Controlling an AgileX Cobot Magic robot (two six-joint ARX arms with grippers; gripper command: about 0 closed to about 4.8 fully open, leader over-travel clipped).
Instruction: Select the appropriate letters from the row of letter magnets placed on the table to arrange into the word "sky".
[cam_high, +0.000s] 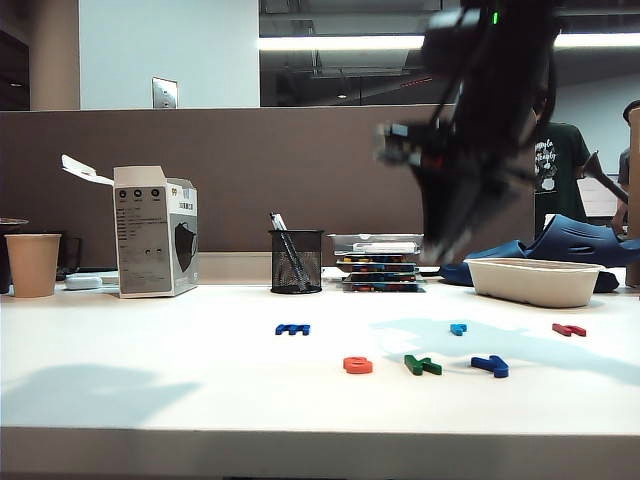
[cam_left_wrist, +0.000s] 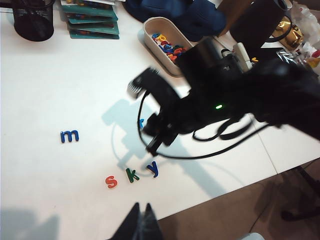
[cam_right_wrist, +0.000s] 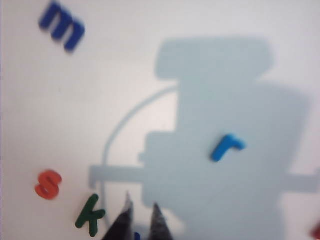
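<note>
On the white table (cam_high: 150, 350), the orange-red s (cam_high: 357, 365), green k (cam_high: 422, 365) and dark blue y (cam_high: 491, 366) lie in a row near the front edge, reading "sky" in the left wrist view. Behind them lie the wider blue m (cam_high: 293, 328), the light-blue r (cam_high: 458, 328) and a red letter (cam_high: 568, 329). My right gripper (cam_right_wrist: 142, 204) hangs blurred above the y (cam_right_wrist: 136, 235). Its fingers are slightly apart and hold nothing. My left gripper (cam_left_wrist: 141, 207) is shut and empty over the table's front edge, short of the s (cam_left_wrist: 111, 181).
A paper cup (cam_high: 32, 264) and a grey box (cam_high: 152, 232) stand at the back left. A mesh pen holder (cam_high: 296, 261) and stacked trays (cam_high: 380, 262) are at the back middle. A white tub (cam_high: 533, 281) of several spare letters sits back right.
</note>
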